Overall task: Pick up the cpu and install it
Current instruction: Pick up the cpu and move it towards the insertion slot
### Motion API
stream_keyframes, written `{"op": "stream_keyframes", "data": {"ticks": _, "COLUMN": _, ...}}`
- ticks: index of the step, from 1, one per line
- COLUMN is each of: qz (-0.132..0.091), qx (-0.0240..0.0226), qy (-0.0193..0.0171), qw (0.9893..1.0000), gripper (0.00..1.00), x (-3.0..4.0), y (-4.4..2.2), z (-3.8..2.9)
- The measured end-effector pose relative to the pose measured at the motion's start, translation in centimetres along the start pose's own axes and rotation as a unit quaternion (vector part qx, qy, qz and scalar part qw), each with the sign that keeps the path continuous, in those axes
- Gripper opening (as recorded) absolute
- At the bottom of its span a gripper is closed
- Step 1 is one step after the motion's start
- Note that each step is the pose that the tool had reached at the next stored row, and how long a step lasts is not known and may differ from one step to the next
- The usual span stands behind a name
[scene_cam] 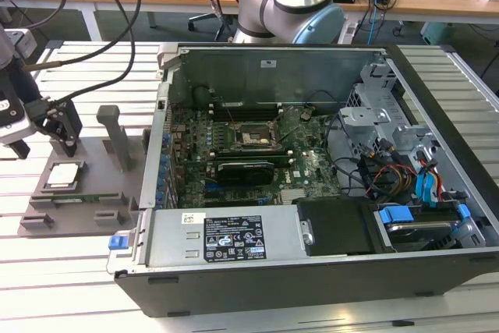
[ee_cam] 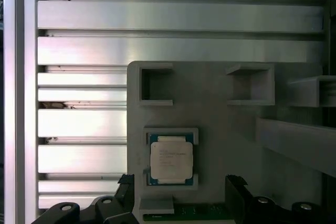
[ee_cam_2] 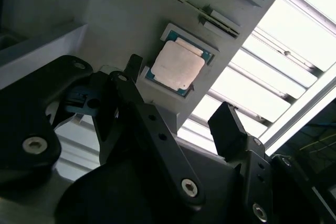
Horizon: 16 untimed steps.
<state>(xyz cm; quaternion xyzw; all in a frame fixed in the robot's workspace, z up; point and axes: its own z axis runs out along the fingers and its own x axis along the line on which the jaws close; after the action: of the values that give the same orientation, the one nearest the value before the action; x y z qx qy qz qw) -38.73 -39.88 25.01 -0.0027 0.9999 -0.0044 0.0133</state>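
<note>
The cpu (ee_cam: 170, 159) lies flat in a recess of the tray (ee_cam: 226, 129), untouched. My gripper (ee_cam: 181, 182) hangs over it, fingers spread, holding nothing. The case (scene_cam: 327, 274) stands at the exterior view's right of the tray.

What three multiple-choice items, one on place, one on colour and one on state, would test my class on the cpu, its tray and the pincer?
1. Where does the cpu lie?
A. In the computer case's socket
B. In a recess of the tray
C. On the bare slats

2. What colour is the tray?
A. Red
B. Blue
C. Grey

3. How is the pincer?
A. Open and empty, near the cpu
B. Shut on the cpu
C. Shut on the tray

Key:
1 B: in both wrist views the chip sits framed in the tray's pocket.
2 C: the tray is grey all over.
3 A: its fingers stand apart with nothing between them.
</note>
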Motion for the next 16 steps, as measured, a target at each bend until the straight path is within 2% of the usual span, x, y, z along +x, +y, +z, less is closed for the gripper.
{"op": "stream_keyframes", "data": {"ticks": 16, "qz": 0.000, "qx": 0.0000, "qy": 0.0000, "qw": 1.0000, "gripper": 0.78, "x": 0.02, "y": 0.01, "z": 0.81}}
